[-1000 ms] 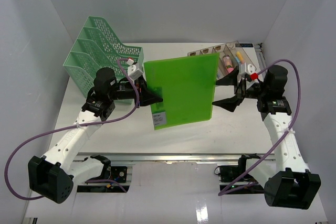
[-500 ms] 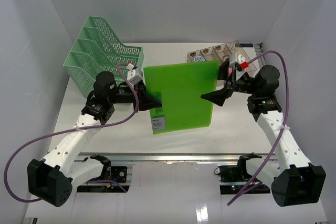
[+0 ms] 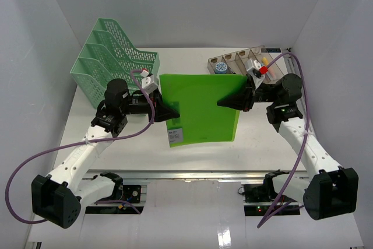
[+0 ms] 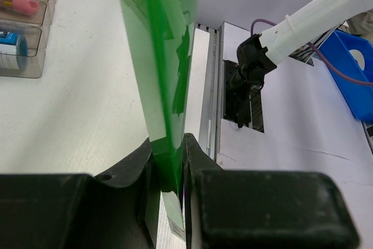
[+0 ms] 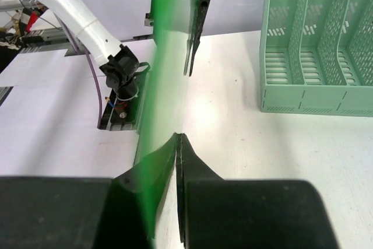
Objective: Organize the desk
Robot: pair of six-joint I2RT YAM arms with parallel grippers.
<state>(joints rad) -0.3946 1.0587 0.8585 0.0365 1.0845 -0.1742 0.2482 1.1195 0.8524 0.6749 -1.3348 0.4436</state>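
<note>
Nearest the arm bases, the white table [image 3: 134, 153] spreads beneath both arms. Over its middle, the left tool [image 3: 170, 111] pinches the left edge of a green folder [image 3: 201, 109] held upright. The right tool [image 3: 224, 102] has its jaws pressed together at the folder's upper right, though I cannot tell whether the sheet sits between them. The likely step is filing the folder in the mint mesh rack [image 3: 111, 51], far left. Keep the folder vertical, open the left tool once the right one holds it, and align it with a slot. A clear tray [image 3: 239, 60] sits far right.
</note>
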